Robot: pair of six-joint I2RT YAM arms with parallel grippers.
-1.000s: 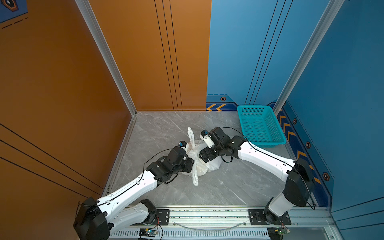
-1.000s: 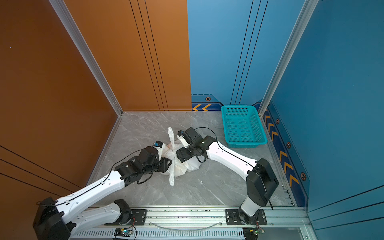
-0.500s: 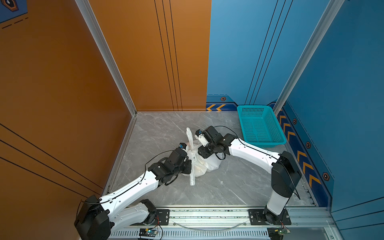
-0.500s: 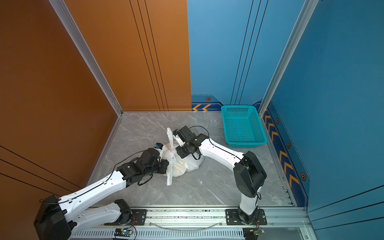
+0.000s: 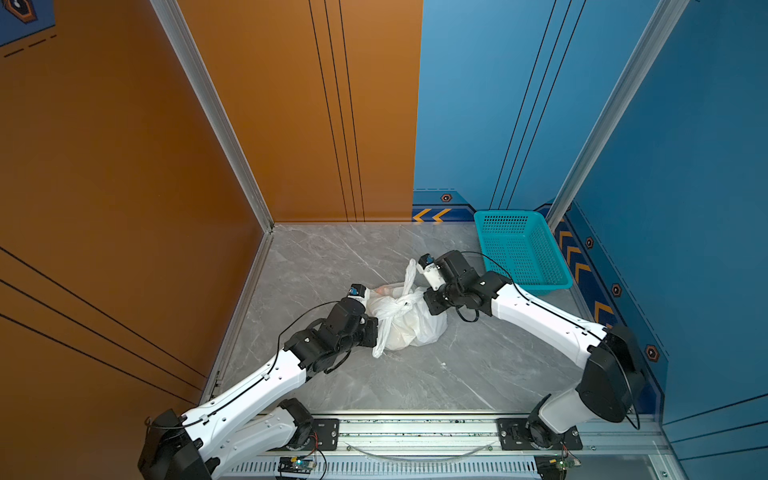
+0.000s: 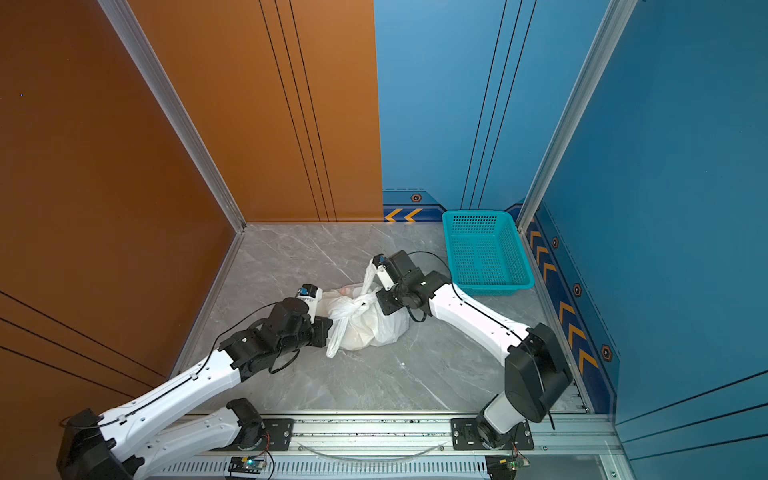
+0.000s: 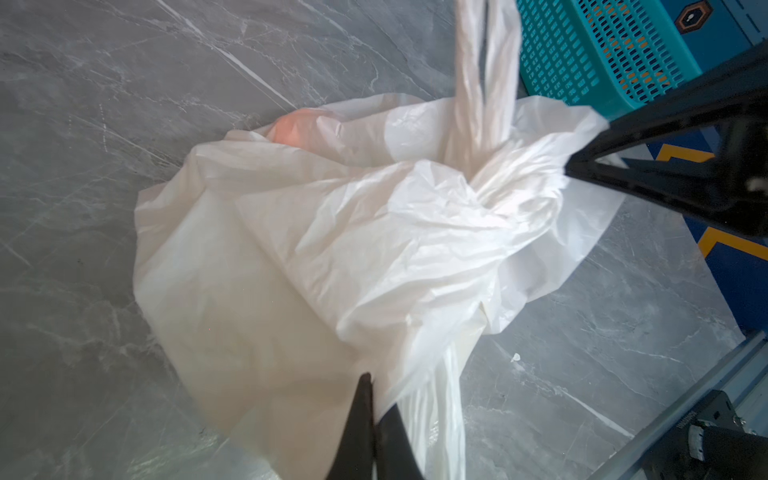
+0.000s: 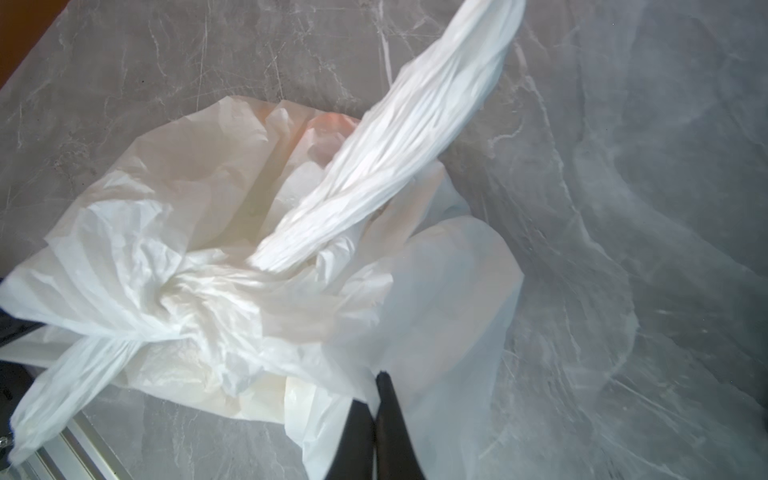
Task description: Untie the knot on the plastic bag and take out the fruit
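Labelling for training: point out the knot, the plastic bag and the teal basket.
knot [image 5: 397, 306]: in a top view, on its bunched centre.
plastic bag [image 5: 419, 328]: in a top view, on its bulging side.
teal basket [image 5: 519, 249]: in a top view, on its bare mesh floor.

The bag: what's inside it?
A peach-pink fruit shows faintly through the bag. Everything else inside is hidden by the cloudy white plastic, and the knot is tied shut.
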